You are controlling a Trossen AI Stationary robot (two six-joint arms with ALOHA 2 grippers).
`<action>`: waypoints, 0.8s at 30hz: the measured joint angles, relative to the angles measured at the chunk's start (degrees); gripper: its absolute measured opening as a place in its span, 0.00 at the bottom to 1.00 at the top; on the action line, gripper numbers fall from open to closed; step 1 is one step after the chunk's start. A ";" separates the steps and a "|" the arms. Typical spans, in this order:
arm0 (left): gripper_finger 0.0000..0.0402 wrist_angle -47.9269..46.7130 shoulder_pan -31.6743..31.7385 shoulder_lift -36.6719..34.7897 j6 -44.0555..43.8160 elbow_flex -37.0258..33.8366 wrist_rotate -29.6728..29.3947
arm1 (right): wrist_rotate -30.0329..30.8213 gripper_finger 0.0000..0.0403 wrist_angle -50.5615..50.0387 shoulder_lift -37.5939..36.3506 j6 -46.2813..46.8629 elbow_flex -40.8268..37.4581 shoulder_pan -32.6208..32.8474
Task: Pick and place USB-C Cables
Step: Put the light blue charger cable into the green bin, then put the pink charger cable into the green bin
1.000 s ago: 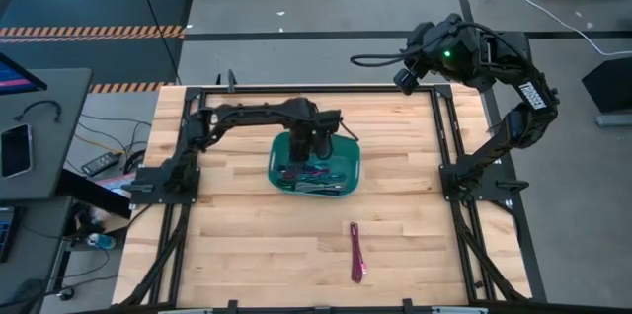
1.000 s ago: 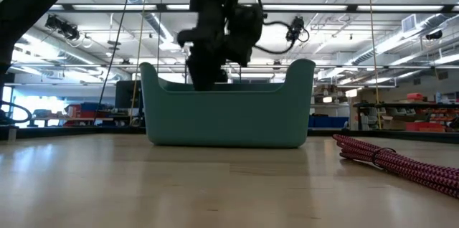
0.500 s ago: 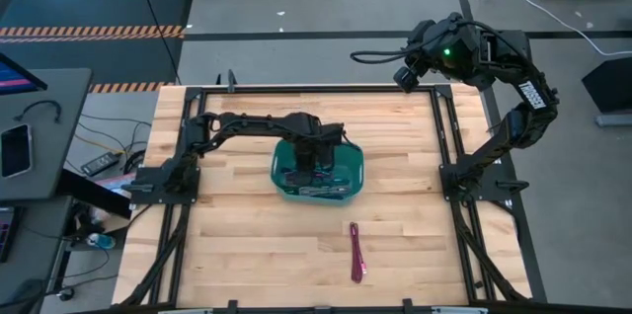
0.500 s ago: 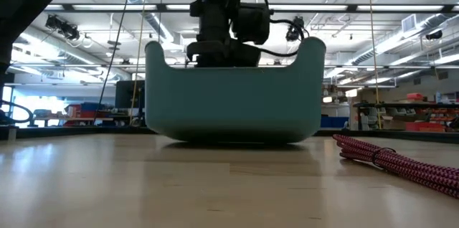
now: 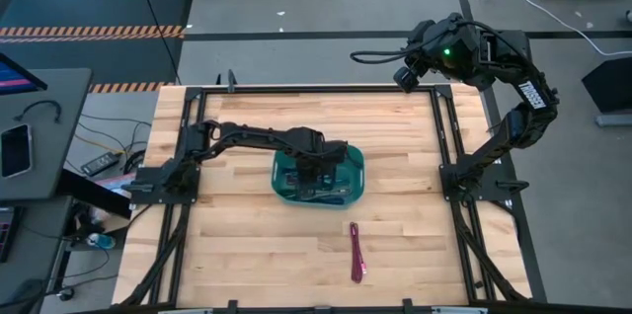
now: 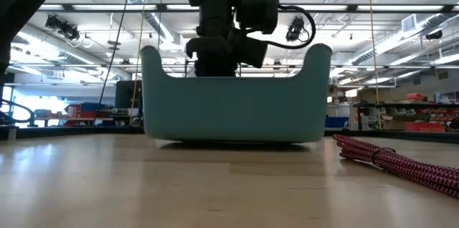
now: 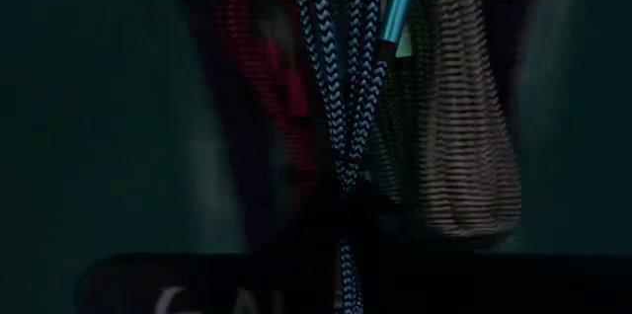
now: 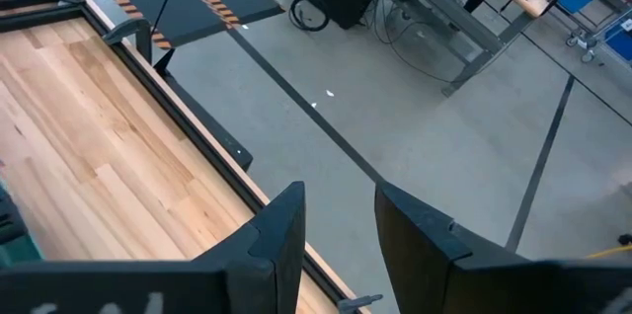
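Observation:
A teal bin (image 5: 346, 188) (image 6: 237, 106) stands mid-table with several USB-C cable bundles in it: a blue-and-black braided one (image 7: 341, 107), a red one (image 7: 262, 67) and a grey one (image 7: 464, 146). My left gripper (image 5: 314, 161) (image 6: 215, 56) reaches straight down into the bin and is shut on the blue bundle. A magenta cable (image 5: 356, 253) (image 6: 394, 160) lies flat on the table nearer the front. My right gripper (image 5: 405, 78) (image 8: 341, 230) hangs open and empty, high over the far right corner. My left gripper comes from above, pointing down, and has the blue braided cable between its shut fingers near the bundle's dark tie (image 7: 345, 245). The fingers themselves are lost in the dark there. The rest of the bundle runs on among the other cables in the bin.
A black frame rail (image 5: 316, 91) runs around the table, and both arm bases stand at its sides. Bare wood lies in front of the bin and to its left (image 5: 247, 245). A side desk (image 5: 39, 126) with a phone stands beyond the left edge.
My left gripper has moved toward the table's near edge and sunk a little deeper inside the bin. The bin has slid a short way toward the near edge with it, rocking briefly on its base.

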 joint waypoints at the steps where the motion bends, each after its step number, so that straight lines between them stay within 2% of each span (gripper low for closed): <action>1: 0.05 -0.01 -0.01 0.03 -0.39 -0.04 0.68 | 0.00 0.32 0.00 0.00 0.00 0.00 0.00; 7: 0.11 0.11 -0.59 0.15 -2.70 -0.11 0.59 | 0.00 0.32 0.00 0.00 -0.02 0.00 0.00; 17: 0.14 1.19 -0.37 -0.31 -6.39 -0.07 0.22 | -0.03 0.32 -0.12 0.00 -0.66 0.00 0.00; 24: 0.26 2.03 -0.62 -0.31 -8.01 -0.07 0.09 | -0.49 0.32 -0.30 0.00 -1.11 0.00 0.00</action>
